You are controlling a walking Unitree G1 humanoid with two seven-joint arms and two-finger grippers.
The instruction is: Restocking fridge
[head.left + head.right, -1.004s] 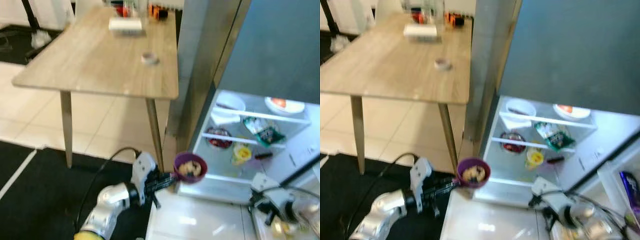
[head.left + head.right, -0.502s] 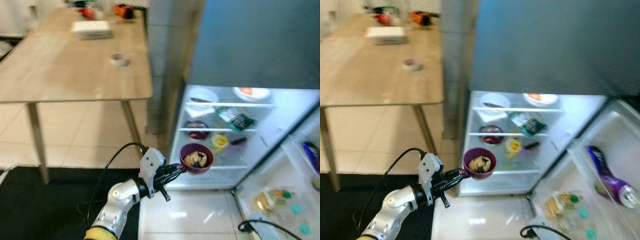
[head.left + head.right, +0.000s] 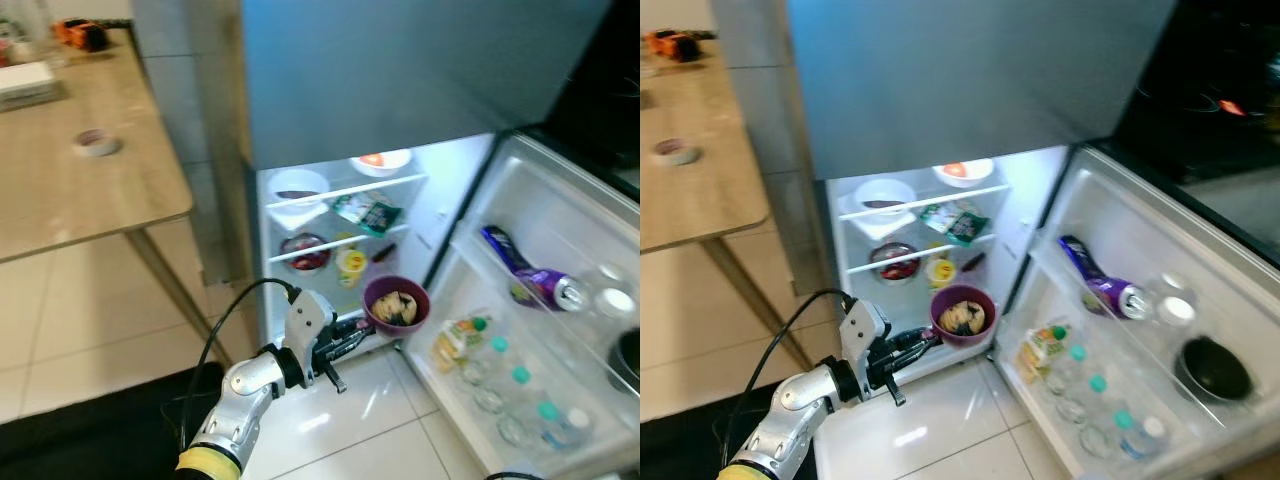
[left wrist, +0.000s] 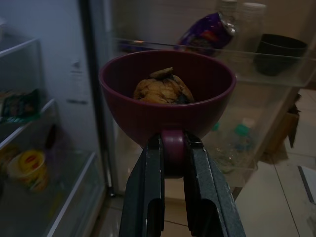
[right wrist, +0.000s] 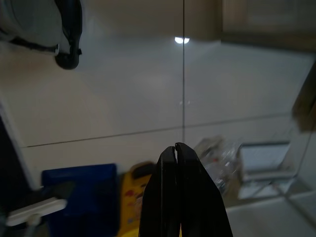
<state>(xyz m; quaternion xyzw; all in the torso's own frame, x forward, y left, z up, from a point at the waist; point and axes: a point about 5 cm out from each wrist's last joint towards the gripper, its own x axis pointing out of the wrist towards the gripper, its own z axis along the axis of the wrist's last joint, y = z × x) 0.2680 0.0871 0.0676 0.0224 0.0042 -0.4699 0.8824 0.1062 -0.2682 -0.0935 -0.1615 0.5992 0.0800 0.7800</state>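
The left gripper [image 4: 172, 163] is clamping the tab of a maroon bowl [image 3: 396, 304] of food, holding it in front of the open fridge [image 3: 330, 215], near the lower shelf [image 3: 335, 243]. The delivery step looks underway; next, the bowl needs carrying level onto a free shelf spot. The right gripper [image 5: 176, 163], fingers together, is moving, empty.
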